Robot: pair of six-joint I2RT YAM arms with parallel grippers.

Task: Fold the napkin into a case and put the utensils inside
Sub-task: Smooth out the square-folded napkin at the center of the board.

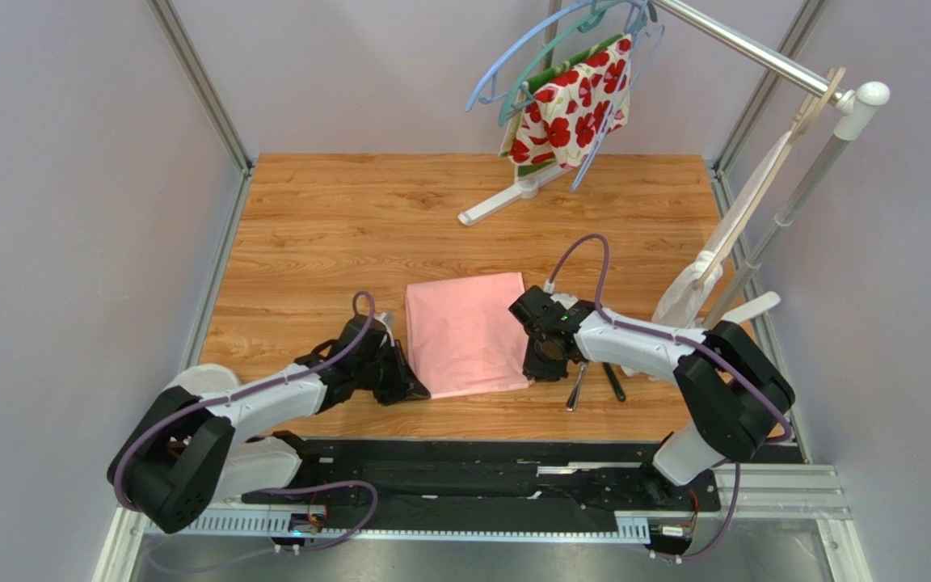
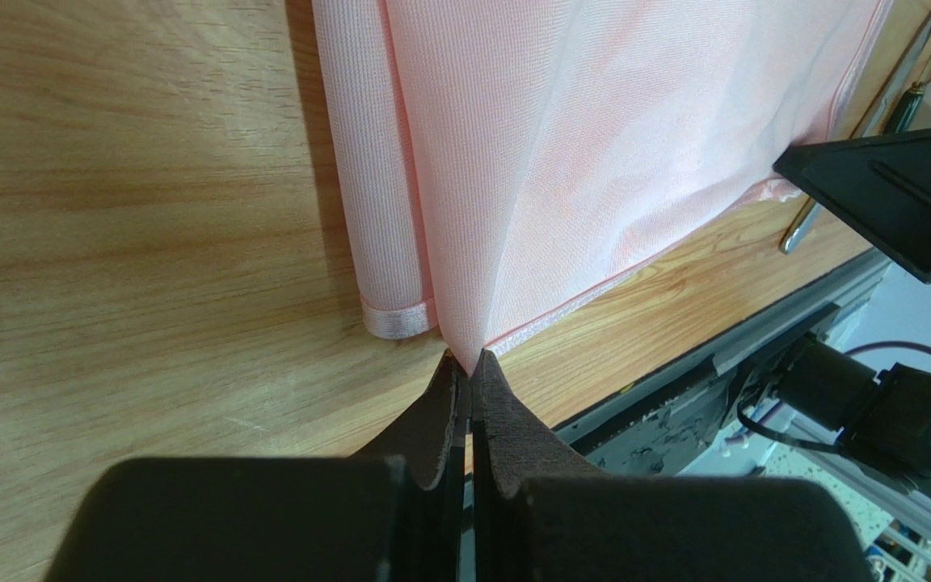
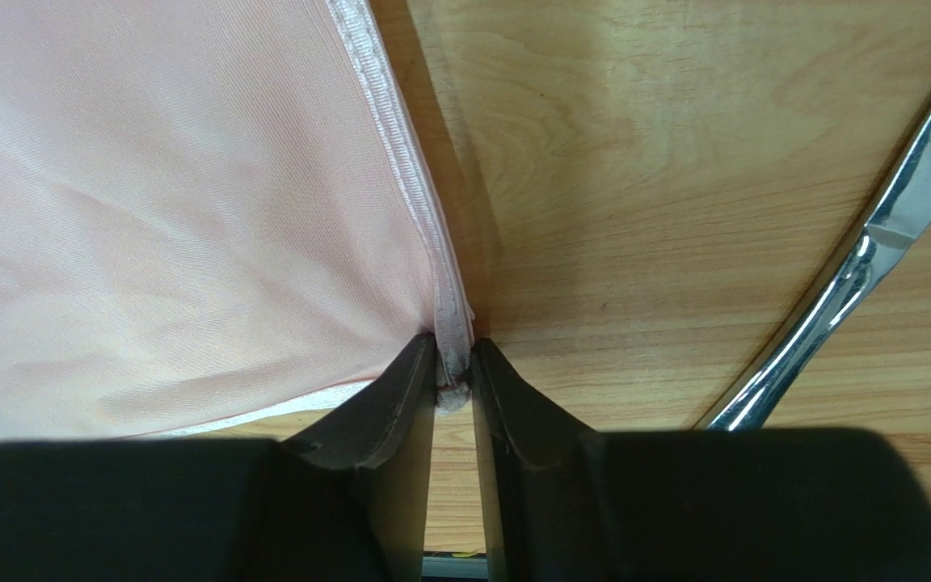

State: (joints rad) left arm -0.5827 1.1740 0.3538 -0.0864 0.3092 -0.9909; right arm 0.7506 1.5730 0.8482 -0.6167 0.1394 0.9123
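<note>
two near corners of the napkin [image 1: 464, 334] clamped, one each by left gripper [image 2: 470, 361] and right gripper [image 3: 455, 366], cloth lying ahead toward the far edge of the table [image 1: 313, 230].

The left black-and-white jointed arm [image 1: 252, 406] stretched forward and inward from its base, low over the table. Its black two-finger left gripper [image 2: 470, 361] had both jaws pressed tight together on the near corner of the light-pink napkin [image 2: 580, 146]. The right black-and-white jointed arm [image 1: 677, 352] was bent at the elbow and extended leftward with its wrist angled down, and the black two-finger right gripper [image 3: 455, 364] pinched the same cloth's hemmed corner between nearly closed fingers [image 3: 385, 400].
</note>
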